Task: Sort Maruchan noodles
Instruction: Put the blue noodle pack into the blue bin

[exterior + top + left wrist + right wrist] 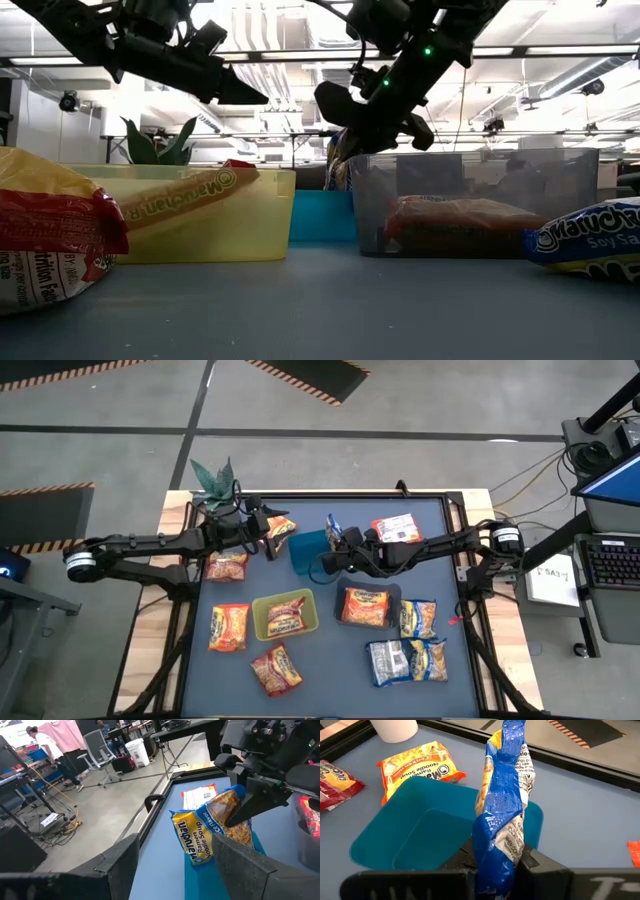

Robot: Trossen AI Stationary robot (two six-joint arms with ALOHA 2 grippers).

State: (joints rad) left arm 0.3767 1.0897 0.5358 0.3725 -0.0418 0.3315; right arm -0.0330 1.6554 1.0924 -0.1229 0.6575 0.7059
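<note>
- Your right gripper (495,870) is clamped on a blue-and-yellow packet (502,810), holding it up on edge just above the blue tray (420,835).
- Your left gripper (262,525) hangs spread wide with nothing in it, near the tray's far-left side, beside an orange packet (278,528).
- Risk: the packet stands tall and leans over the tray's wall; let go here and you'll likely see it tip onto the rim or slide out to the table.
- Risk: both arms are near each other over the tray; swing either one carelessly and they could knock.
- Other packets lie loose on the table (330,680); one in the yellow-green tray (285,616), one in the black tray (366,605).
- Surface: dark blue-grey mat on a wood-edged table, small plant (213,480) at the far-left corner.
- Room: open workshop, strip lights, desks; a person (42,742) far off in the left wrist view.
</note>
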